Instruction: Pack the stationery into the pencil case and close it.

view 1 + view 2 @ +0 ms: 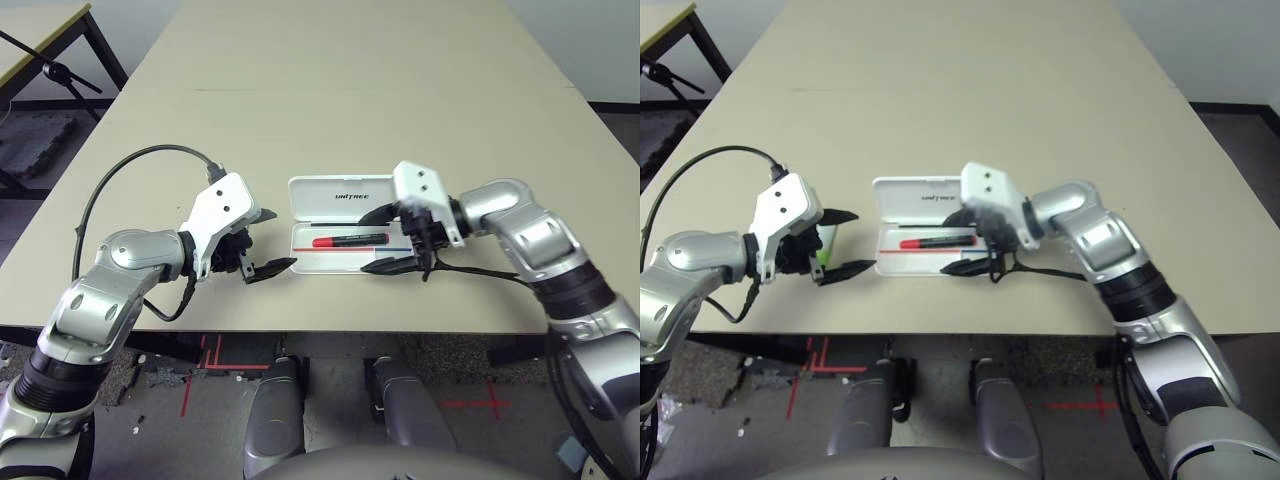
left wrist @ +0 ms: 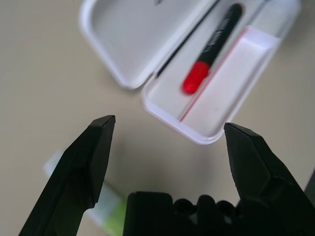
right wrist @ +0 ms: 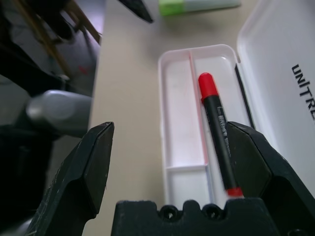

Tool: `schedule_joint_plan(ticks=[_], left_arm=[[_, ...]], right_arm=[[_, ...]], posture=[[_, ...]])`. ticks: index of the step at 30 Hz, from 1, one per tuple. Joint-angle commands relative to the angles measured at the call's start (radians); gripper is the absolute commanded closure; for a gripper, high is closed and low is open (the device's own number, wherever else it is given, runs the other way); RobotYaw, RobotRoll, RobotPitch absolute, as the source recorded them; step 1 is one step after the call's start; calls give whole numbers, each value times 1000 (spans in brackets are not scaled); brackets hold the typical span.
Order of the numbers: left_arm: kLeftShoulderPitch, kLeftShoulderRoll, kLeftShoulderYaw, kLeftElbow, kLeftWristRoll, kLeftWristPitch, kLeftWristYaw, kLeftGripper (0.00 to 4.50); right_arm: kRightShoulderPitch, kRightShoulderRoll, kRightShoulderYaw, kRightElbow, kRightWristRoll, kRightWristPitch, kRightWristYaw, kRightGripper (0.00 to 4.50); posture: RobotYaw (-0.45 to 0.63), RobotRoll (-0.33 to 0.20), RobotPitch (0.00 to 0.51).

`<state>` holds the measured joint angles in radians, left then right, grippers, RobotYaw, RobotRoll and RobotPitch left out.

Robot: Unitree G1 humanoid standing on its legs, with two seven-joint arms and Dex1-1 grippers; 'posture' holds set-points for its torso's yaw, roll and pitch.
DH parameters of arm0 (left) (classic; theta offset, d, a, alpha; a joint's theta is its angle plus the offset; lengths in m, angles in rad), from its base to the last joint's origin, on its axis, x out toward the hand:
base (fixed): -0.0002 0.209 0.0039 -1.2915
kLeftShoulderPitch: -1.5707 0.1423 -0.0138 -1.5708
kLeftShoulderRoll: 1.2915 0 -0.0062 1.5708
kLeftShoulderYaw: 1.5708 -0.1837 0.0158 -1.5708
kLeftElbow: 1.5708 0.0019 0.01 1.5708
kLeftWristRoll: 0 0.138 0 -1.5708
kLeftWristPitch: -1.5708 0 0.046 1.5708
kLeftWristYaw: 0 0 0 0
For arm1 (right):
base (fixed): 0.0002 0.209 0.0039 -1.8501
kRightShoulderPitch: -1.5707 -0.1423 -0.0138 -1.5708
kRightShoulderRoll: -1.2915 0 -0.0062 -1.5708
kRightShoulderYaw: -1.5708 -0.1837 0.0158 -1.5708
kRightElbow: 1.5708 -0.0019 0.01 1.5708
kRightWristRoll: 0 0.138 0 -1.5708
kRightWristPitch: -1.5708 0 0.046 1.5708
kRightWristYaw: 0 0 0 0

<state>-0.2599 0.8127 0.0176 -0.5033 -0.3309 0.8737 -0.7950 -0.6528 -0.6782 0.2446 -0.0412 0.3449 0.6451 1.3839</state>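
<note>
— Both claws are spread wide with nothing between the fingers. Look at the left claw [image 1: 268, 241]: it hangs just off the left end of the pencil case [image 1: 345, 232], with the green highlighter under it.

— And the right claw [image 1: 398, 239]?

— Over the right end of the case, fingers apart, holding nothing.

— Where is the stationery?

— The case lies open near the front edge of the table, lid flat behind the tray. The red marker [image 1: 349, 241] lies lengthwise in the tray's rear compartment, red end toward the left claw. The green highlighter [image 1: 824, 243] lies outside on the table, just left of the case, under the left claw.

— The small dark block?

— Can't make it out.
</note>
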Motion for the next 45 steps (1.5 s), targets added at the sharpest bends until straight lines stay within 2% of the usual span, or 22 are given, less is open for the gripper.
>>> schedule_joint_plan(ticks=[1,8,14,18,28,31,38,39,42,45], left_arm=[[-12,-18,35,-26,-25,156,82,0],[-98,-119,72,18,-36,406,239,0],[-169,-223,104,99,-2,538,374,0],[-182,-259,101,170,29,554,446,0],[-171,-279,64,286,43,503,493,0],[-167,-273,58,287,38,497,486,594],[-149,-239,51,276,31,463,459,3265],[-145,-229,49,269,29,451,448,3410],[-131,-195,51,243,20,408,412,3402],[-96,-137,66,205,-6,303,324,3402]], right_arm=[[16,-29,-29,-41,56,46,15,21],[30,-46,-22,-64,64,52,-13,21],[44,-39,-13,-91,69,57,-36,21],[48,-39,-13,-103,71,63,-48,21],[56,-44,-8,-100,60,54,-69,21],[57,-45,-9,-100,58,53,-75,0],[59,-43,-3,-98,54,46,-83,0],[59,-42,-2,-97,53,44,-83,0],[59,-41,1,-91,48,36,-84,0],[60,-41,2,-82,42,26,-83,0]], posture=[[95,0,157],[86,0,168],[77,0,173],[69,0,171],[53,0,168],[52,0,170],[57,0,172],[59,0,172],[60,0,172],[61,0,171]])
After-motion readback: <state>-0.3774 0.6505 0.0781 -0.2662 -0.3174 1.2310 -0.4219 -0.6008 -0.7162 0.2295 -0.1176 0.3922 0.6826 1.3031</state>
